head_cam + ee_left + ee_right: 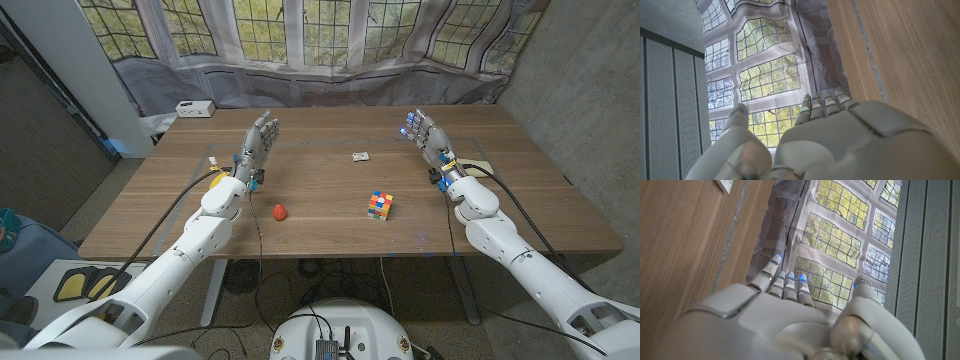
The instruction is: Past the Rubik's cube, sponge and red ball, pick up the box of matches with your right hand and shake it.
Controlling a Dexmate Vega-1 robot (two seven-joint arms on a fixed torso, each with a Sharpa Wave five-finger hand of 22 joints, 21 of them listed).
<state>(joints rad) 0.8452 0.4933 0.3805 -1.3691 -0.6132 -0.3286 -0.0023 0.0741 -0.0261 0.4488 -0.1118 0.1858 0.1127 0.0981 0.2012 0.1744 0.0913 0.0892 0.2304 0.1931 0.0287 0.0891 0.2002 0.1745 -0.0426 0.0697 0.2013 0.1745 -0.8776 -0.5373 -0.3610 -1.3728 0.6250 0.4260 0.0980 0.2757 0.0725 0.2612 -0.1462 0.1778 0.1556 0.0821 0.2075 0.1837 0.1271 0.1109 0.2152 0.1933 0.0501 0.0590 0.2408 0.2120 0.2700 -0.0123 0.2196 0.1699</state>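
Wooden table (330,225), seen from above, with both robot hands raised over it and holding nothing. The left hand (258,142) stands on its edge with its fingers (266,126) stretched out straight and slightly apart, pointing toward the far side of the table. The right hand (427,138) mirrors it on the other side, its fingers (415,124) also extended and a little apart, with small blue lights glowing at the tips. The box of matches (360,156) is a small pale box lying flat on the table between the two hands, closer to the right hand's fingers than to the left's, and touching neither. Nearer the robot than the fingertips, the Rubik's cube (379,205) sits on the table, in toward the middle from the right wrist. The red ball (280,211) lies near the left wrist, also on the side toward the middle, well apart from the cube. A yellowish flat thing, perhaps the sponge (480,166), lies just beside the right wrist on its outer side; it is partly hidden. Beyond the left fingers, at the far left corner of the table, rests a white box (194,108). In the left wrist view the left hand (835,145) shows its fingers extended toward a curtain printed with leaded windows (772,75). In the right wrist view the right hand (785,320) shows the same, fingertips lit blue.
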